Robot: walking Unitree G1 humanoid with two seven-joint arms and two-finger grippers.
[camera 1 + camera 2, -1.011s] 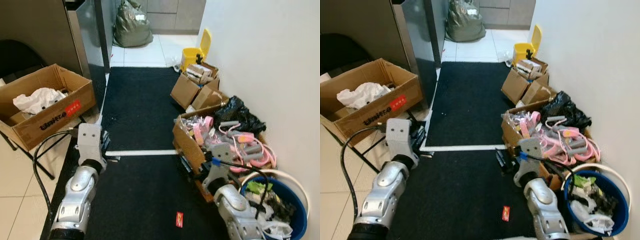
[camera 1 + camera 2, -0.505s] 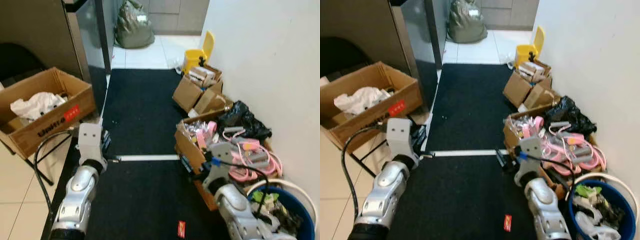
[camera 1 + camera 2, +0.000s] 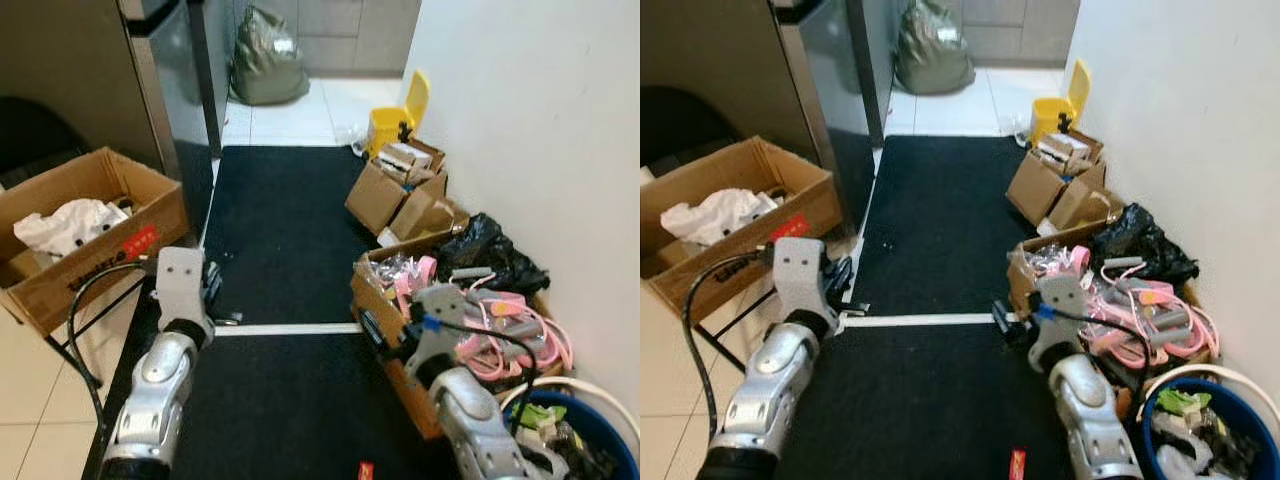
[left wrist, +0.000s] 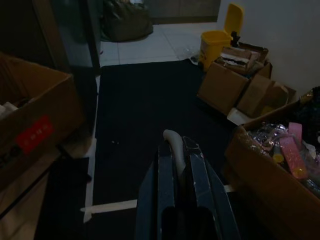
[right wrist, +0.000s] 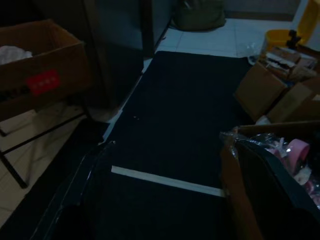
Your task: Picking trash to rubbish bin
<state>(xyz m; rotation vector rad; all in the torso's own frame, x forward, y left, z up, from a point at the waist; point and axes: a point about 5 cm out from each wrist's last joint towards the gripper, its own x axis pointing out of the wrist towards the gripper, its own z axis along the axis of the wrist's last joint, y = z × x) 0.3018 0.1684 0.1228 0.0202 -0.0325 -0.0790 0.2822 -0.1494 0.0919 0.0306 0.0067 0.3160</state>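
Cardboard boxes (image 3: 405,195) line wall; yellow bin (image 3: 392,122) beyond.

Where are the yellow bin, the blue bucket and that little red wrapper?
yellow bin (image 3: 388,122), left eye view, its front wall.
blue bucket (image 3: 1160,413), right eye view, its rim.
red wrapper (image 3: 1018,463), right eye view, its middle.

A black mat (image 3: 280,220) runs ahead of me, crossed by a white tape line (image 3: 290,329). To my left sits a cardboard box (image 3: 95,235) holding white paper (image 3: 60,222); a dark sack (image 3: 262,62) slumps far ahead.
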